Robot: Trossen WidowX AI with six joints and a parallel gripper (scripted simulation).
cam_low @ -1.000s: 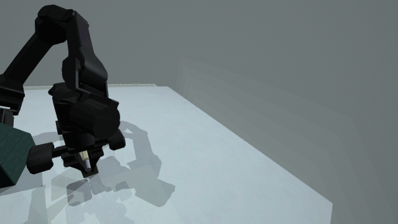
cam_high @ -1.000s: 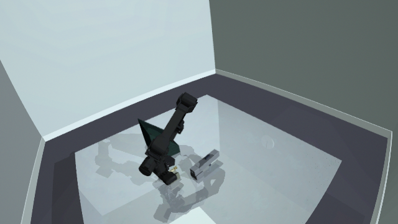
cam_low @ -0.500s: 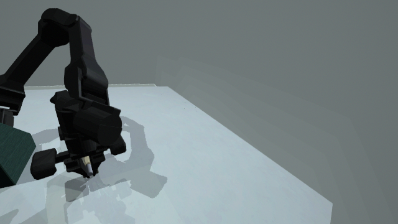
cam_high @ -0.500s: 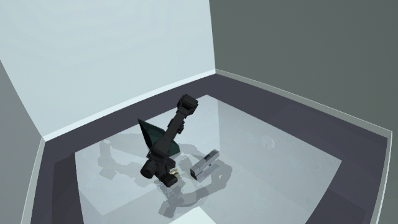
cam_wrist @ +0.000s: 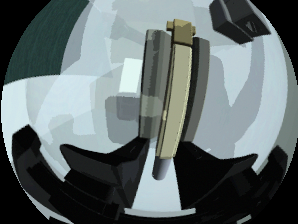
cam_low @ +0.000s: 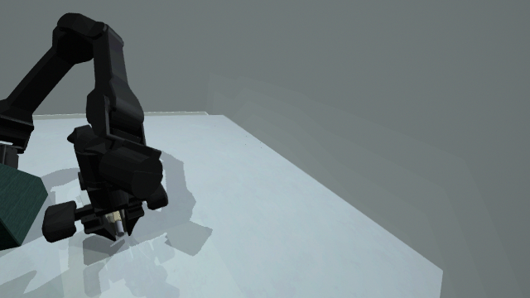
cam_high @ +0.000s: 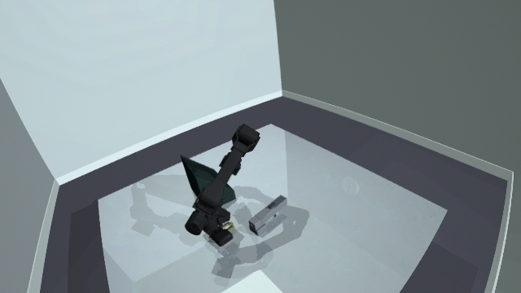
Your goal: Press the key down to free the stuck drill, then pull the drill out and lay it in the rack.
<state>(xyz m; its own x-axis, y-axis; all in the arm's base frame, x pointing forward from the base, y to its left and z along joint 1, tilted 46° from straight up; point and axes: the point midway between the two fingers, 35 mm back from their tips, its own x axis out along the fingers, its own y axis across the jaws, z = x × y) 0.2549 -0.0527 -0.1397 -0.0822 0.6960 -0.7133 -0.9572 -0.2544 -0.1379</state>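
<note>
My gripper (cam_low: 122,237) (cam_wrist: 161,133) points down, part open, with narrow gaps to the drill. The drill (cam_high: 229,226) (cam_low: 116,216) (cam_wrist: 177,95), a tan bar with a brown crosspiece and a grey rod tip, lies between the fingertips; in the wrist view it runs along the space between two grey bands. How deep it sits there, if at all, I cannot tell. The long grey block (cam_high: 266,216) stands apart, its dark end (cam_wrist: 239,21) at the top right of the wrist view. I cannot make out a separate key.
A dark green block (cam_high: 207,183) (cam_low: 21,203) (cam_wrist: 42,40) stands close to the arm, behind it in the top view and at the left edge in the exterior view. The arm's shadows fall across the pale table (cam_high: 366,228).
</note>
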